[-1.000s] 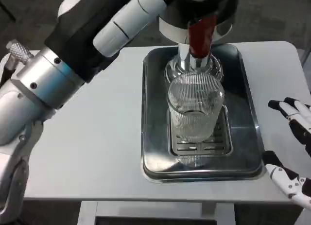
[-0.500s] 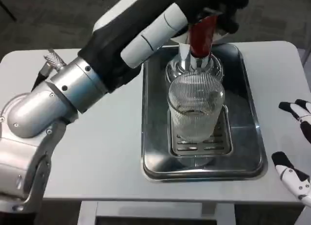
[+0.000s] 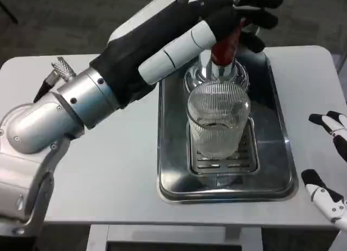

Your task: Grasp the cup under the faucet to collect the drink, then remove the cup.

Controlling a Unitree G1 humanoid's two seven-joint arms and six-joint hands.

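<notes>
Tabletop (image 3: 108, 164): white, carrying a steel tray (image 3: 173, 153) near its far edge.
Cup (image 3: 218, 120): ribbed clear glass, upright on the tray's grate (image 3: 246, 153), under the faucet (image 3: 217, 72).
Left robot hand (image 3: 238, 12): open, reaching to the red handle (image 3: 223, 47).
Right robot hand (image 3: 329, 164): fingers spread, holding nothing, at the right edge.
</notes>
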